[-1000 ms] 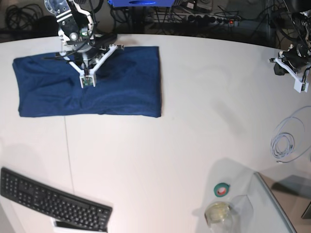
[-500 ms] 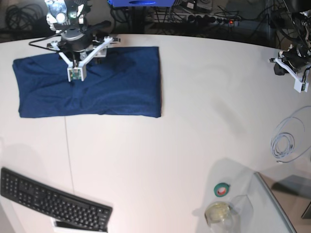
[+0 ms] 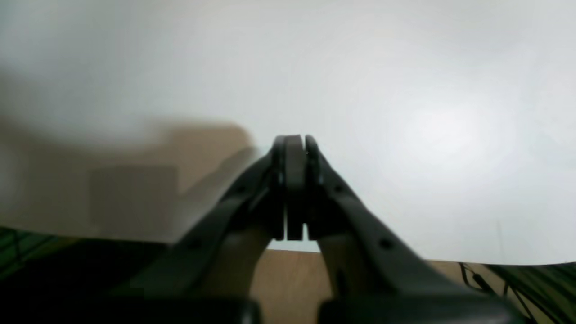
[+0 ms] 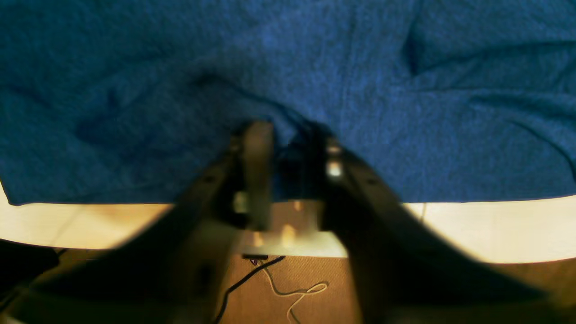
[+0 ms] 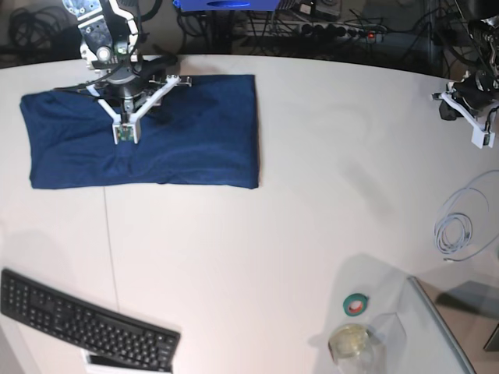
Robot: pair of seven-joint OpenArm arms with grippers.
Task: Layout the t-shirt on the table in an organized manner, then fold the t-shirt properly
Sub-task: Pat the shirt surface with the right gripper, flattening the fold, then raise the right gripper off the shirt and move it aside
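Note:
The navy t-shirt [image 5: 144, 128] lies as a flat folded rectangle at the far left of the white table [image 5: 296, 179]. My right gripper [image 5: 127, 92] stands over the shirt's far edge. In the right wrist view the right gripper [image 4: 290, 135] is closing on a raised ridge of the t-shirt [image 4: 405, 112], and blue cloth fills the narrow gap between the fingers [image 4: 258, 148]. My left gripper [image 5: 451, 107] hovers at the table's far right edge, away from the shirt. In the left wrist view the left gripper [image 3: 294, 144] is shut, with nothing in it, above the bare table [image 3: 427, 112].
A black keyboard [image 5: 86, 323] lies at the front left. A coiled grey cable [image 5: 456, 232] sits at the right. A green tape roll [image 5: 356, 304], a glass jar [image 5: 351, 343] and a clear tray [image 5: 440, 327] stand at the front right. Cables hang beyond the far edge.
The right gripper shifted left over the shirt's far edge, opened, and is now closing on the cloth. The left arm has not moved.

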